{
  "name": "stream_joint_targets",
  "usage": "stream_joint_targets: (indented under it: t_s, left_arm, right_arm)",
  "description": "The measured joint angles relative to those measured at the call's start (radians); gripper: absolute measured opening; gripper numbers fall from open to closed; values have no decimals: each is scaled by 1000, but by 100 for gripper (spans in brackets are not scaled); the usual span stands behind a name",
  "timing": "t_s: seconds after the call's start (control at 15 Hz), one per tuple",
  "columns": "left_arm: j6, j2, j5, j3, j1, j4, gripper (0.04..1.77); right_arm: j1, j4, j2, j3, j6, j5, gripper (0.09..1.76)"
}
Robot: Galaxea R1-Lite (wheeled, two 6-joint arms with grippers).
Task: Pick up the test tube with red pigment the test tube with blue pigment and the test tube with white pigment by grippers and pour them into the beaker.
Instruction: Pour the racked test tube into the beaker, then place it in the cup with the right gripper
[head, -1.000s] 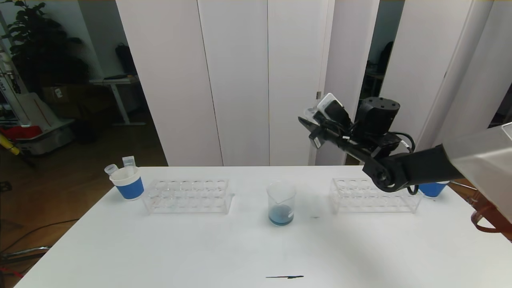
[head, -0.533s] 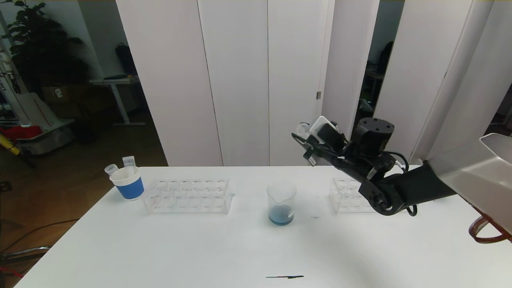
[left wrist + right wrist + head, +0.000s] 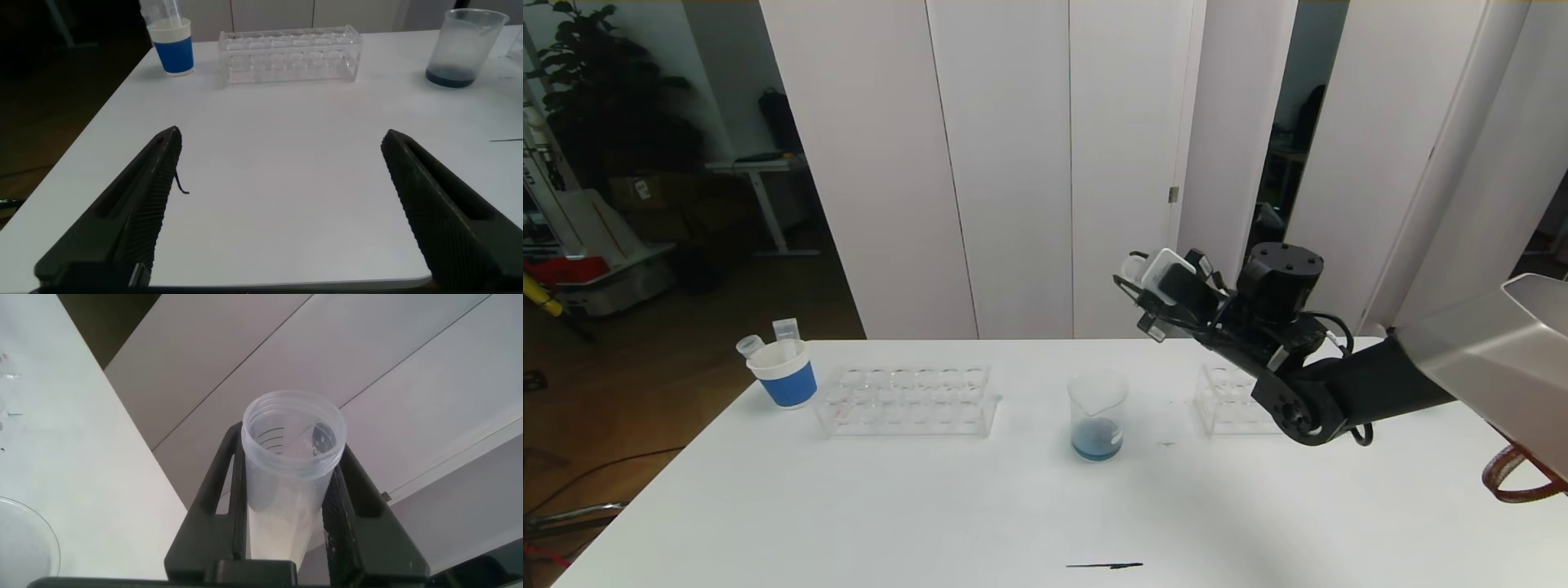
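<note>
My right gripper (image 3: 1131, 282) is shut on the test tube with white pigment (image 3: 290, 469), a clear tube with cream-white liquid in its lower end. It holds the tube tilted, mouth (image 3: 1131, 265) leftward, in the air above and to the right of the beaker (image 3: 1097, 415). The beaker stands mid-table with blue liquid at its bottom. In the left wrist view my left gripper (image 3: 282, 137) is open and empty, low over the near left of the table; the beaker (image 3: 466, 49) shows far off. The test tubes with red and blue pigment are out of view.
Two clear tube racks stand on the white table (image 3: 931, 506): one left of the beaker (image 3: 907, 398), one right of it (image 3: 1233, 396) partly behind my right arm. A blue-banded paper cup (image 3: 784, 376) with clear tubes sits at the far left corner. A short dark streak (image 3: 1104, 565) marks the front edge.
My right arm has come down and to the left with the white tube, closer to the beaker. Nothing on the table has moved.
</note>
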Motion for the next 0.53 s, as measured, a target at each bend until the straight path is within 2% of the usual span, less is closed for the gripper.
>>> stream_joint_targets:
  t_s: [0.2, 0.53]
  left_arm:
    - [0, 0, 0, 0, 0, 0, 174]
    - [0, 0, 0, 0, 0, 0, 174]
  right_arm:
    - [0, -1, 0, 26, -33, -25, 59]
    - [-2, -102, -1, 104, -26, -36, 59]
